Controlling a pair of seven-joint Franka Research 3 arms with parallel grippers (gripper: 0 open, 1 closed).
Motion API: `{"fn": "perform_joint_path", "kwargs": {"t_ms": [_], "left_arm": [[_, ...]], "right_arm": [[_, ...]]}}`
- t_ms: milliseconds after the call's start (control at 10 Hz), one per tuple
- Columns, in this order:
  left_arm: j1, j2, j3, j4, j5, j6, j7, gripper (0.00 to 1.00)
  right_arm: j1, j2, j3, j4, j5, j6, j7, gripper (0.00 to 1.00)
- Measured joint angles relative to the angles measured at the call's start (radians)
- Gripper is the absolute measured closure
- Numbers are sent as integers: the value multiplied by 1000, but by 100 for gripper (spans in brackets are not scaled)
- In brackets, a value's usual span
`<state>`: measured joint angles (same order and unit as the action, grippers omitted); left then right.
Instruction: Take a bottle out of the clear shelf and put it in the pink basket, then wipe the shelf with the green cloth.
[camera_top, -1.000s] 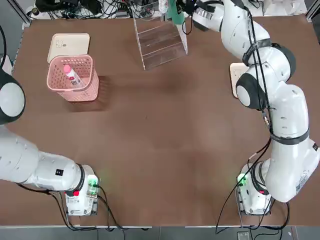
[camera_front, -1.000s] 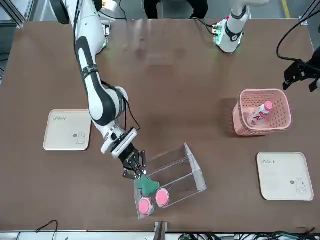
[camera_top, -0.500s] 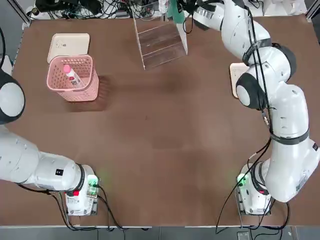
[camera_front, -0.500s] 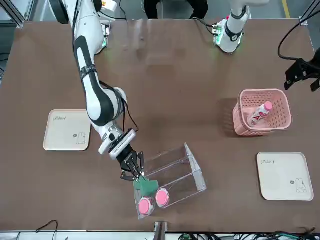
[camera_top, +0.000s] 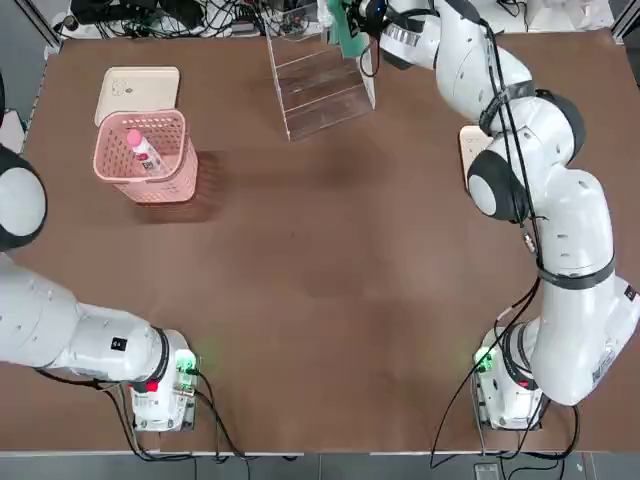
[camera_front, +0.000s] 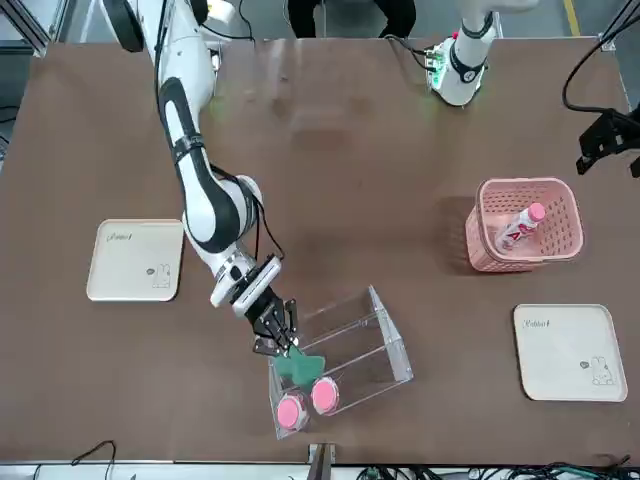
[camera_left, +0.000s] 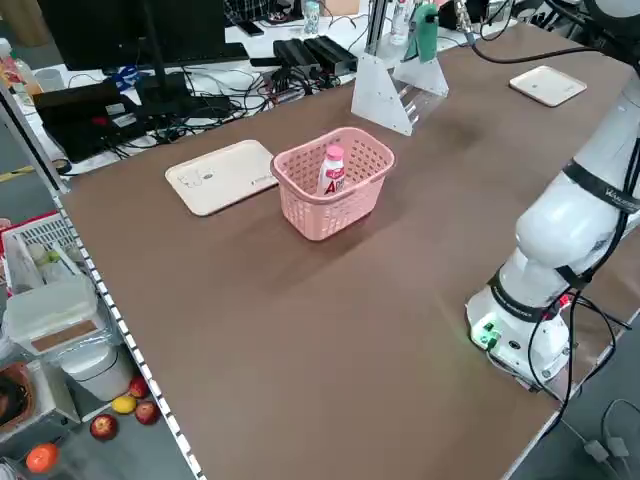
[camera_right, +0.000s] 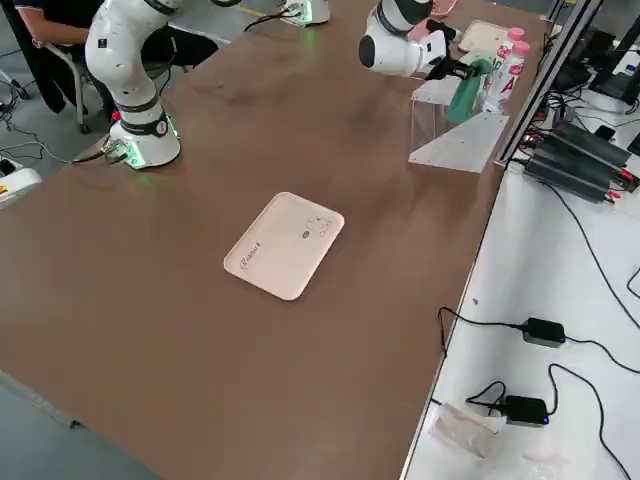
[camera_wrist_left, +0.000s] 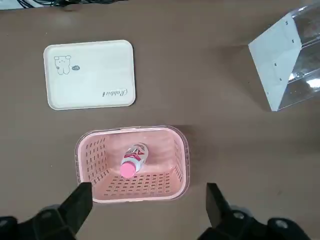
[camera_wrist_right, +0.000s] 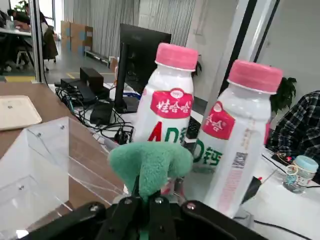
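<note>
The pink-capped bottle (camera_top: 145, 152) lies inside the pink basket (camera_top: 110, 166) at the far left. My left gripper (camera_wrist_left: 147, 205) hovers above the basket, open and holding nothing. The clear shelf (camera_top: 320, 85) stands at the table's far edge. My right gripper (camera_front: 283, 343) is shut on the green cloth (camera_front: 297, 368) and holds it against the shelf's upper back part. In the right wrist view the cloth (camera_wrist_right: 150, 165) bulges up between the fingers, right in front of two pink-capped white bottles (camera_wrist_right: 167, 105) standing in the shelf.
A cream tray (camera_top: 138, 88) lies just behind the basket. A second cream tray (camera_front: 135, 260) lies on the table's right side beside the right arm. Cables and equipment crowd the bench beyond the far edge, behind the shelf.
My right gripper has shifted the green cloth a little leftward along the shelf's top. The basket and its bottle have not moved.
</note>
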<state>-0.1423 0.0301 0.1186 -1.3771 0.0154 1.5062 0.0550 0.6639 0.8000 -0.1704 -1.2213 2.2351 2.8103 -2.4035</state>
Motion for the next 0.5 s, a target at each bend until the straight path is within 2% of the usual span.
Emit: {"fn": "perform_joint_path", "kwargs": {"t_ms": [500], "left_arm": [[-1, -4, -2, 0, -2, 0, -2, 0]], "right_arm": [[18, 13, 39, 1, 0, 1, 70, 93]]}}
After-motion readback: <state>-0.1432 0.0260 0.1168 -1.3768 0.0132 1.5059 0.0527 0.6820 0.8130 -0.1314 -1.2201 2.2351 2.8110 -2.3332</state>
